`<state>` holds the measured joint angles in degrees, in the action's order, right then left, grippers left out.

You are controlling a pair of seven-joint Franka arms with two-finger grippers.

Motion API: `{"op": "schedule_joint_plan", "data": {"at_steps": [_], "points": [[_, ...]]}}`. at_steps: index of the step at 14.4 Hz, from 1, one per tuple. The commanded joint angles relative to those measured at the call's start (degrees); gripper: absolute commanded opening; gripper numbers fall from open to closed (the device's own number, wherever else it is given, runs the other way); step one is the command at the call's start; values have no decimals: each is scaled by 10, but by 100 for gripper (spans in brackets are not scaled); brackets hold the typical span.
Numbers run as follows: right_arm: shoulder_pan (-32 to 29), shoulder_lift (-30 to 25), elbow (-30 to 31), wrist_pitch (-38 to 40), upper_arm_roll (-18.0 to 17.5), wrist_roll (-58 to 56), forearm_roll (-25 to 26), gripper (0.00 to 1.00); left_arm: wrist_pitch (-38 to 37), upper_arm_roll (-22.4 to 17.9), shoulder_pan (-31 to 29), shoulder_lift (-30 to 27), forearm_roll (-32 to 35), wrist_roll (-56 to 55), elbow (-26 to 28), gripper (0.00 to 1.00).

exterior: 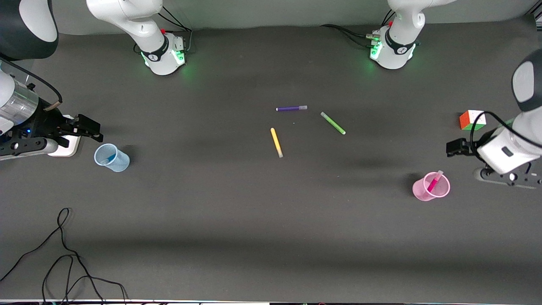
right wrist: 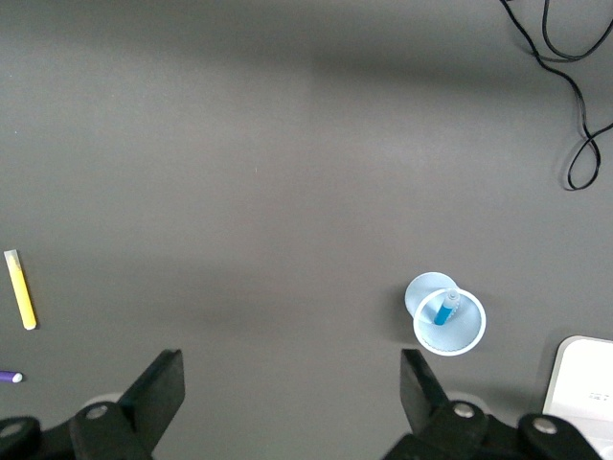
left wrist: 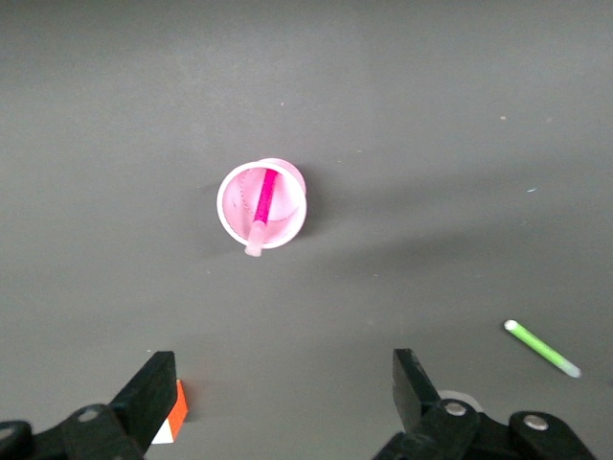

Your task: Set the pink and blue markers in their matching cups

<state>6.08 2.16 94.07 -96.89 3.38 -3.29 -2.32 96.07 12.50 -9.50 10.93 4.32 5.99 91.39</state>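
The pale pink cup (exterior: 419, 190) stands toward the left arm's end of the table, with the magenta-pink marker (exterior: 435, 181) upright inside it, cap end over the rim. The pale blue cup (exterior: 120, 163) stands toward the right arm's end, with the blue marker (exterior: 109, 159) inside it. My left gripper (exterior: 455, 148) is open and empty beside the pink cup (left wrist: 226, 206); the pink marker (left wrist: 262, 206) shows in it. My right gripper (exterior: 91, 127) is open and empty beside the blue cup (right wrist: 474, 331); the blue marker (right wrist: 444, 309) shows in it.
A purple marker (exterior: 291, 108), a green marker (exterior: 333, 123) and a yellow marker (exterior: 276, 142) lie mid-table. A colour cube (exterior: 471, 120) sits near my left gripper. A white block (exterior: 67, 148) lies under my right gripper. A black cable (exterior: 63, 254) loops near the front camera.
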Motion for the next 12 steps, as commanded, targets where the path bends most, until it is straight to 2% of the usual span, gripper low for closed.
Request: {"op": "schedule_joint_plan", "data": {"at_steps": [1, 2, 3, 12], "points": [[1, 7, -15, 7, -2, 8, 10, 100, -5, -60, 61, -63, -23, -14, 36, 100], [2, 7, -15, 7, -3, 9, 10, 100, -13, -97, 97, -76, -32, -13, 36, 100], [2, 8, -15, 7, -3, 9, 10, 100, -16, -113, 113, -85, -36, -13, 36, 100], [2, 7, -21, 11, -3, 11, 21, 100, -59, -114, 114, -93, -35, -7, 28, 100]]}}
